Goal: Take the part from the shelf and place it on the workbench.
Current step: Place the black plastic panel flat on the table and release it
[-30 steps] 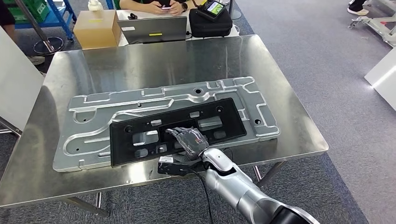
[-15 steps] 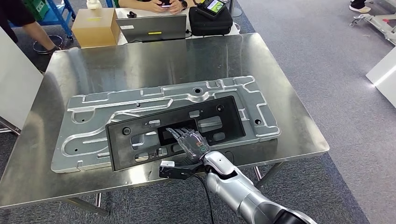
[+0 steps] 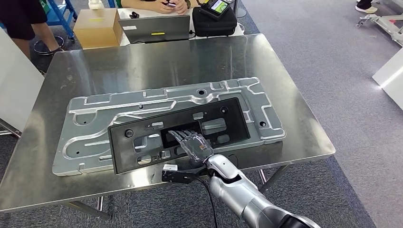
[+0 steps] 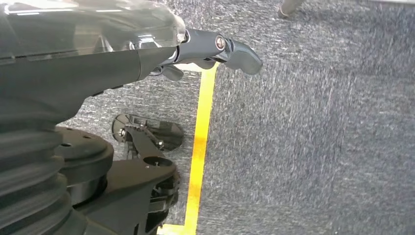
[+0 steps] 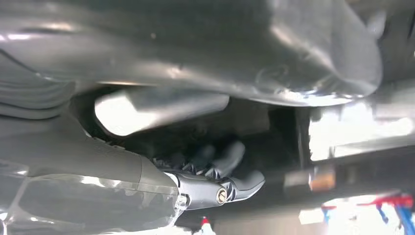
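The stiff, light-looking black part (image 3: 178, 134) lay on the silver metal panel, right hand fingers at its centre cutout, not holding it; left hand (image 4: 215, 49) curled, empty.

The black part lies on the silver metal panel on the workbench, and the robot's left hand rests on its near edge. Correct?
Not quite: the right hand rests on the black part, as the head view shows. The part does lie on the silver metal panel on the workbench.
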{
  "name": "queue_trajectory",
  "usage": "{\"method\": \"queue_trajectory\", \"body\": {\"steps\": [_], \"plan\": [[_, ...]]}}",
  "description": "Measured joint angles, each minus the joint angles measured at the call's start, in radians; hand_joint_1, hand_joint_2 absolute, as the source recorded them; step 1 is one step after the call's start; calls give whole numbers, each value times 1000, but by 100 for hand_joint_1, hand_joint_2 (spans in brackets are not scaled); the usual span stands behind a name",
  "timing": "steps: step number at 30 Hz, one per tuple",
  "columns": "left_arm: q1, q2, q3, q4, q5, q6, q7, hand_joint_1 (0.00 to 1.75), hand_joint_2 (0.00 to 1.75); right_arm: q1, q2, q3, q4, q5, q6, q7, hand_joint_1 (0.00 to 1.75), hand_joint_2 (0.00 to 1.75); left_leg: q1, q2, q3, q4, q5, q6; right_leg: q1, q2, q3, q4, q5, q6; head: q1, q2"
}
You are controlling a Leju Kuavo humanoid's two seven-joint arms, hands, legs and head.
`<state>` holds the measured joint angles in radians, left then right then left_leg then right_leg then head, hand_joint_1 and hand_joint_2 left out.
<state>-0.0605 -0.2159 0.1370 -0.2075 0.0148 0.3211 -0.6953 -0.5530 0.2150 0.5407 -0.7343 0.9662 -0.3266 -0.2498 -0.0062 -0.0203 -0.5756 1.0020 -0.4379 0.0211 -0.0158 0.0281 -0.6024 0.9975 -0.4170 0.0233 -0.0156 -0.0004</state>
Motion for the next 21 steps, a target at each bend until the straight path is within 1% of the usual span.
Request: {"method": "queue_trajectory", "body": {"steps": [5,8,10,13,16,18,21], "plan": [[8,5,10,0,-17,-2,-3,0,175,11,-32,-81,-217,-11,84,55,0,0,0,0,-1,0,0,0,0,0,0,0,0,0,0,0],[9,6,12,0,-23,-3,-3,0,175,17,-43,-107,-294,-14,90,60,0,0,0,0,-1,0,0,0,0,0,-1,0,0,0,0,0],[9,6,16,0,-32,-7,-3,0,175,25,-49,-127,-349,-39,86,60,0,0,0,0,-1,0,0,0,0,-1,-1,0,0,0,0,0],[9,6,18,0,-51,-20,-3,0,175,18,-75,-186,-476,-143,125,71,0,0,0,-1,-2,0,0,0,0,-1,-2,0,0,0,0,0],[9,5,19,0,-68,-27,-2,0,175,-29,-121,-260,-577,-277,189,80,0,0,-1,-1,-3,0,0,1,-1,-1,-2,0,1,1,0,0],[8,5,19,0,-75,-28,-1,0,175,-76,-157,-304,-612,-345,216,78,0,0,-2,-1,-3,1,1,1,-2,-1,-2,0,1,2,0,0],[7,4,19,0,-80,-25,2,0,175,-134,-208,-343,-629,-402,222,67,0,0,-2,-1,-2,1,1,2,-2,-1,-1,0,2,2,0,0]]}}
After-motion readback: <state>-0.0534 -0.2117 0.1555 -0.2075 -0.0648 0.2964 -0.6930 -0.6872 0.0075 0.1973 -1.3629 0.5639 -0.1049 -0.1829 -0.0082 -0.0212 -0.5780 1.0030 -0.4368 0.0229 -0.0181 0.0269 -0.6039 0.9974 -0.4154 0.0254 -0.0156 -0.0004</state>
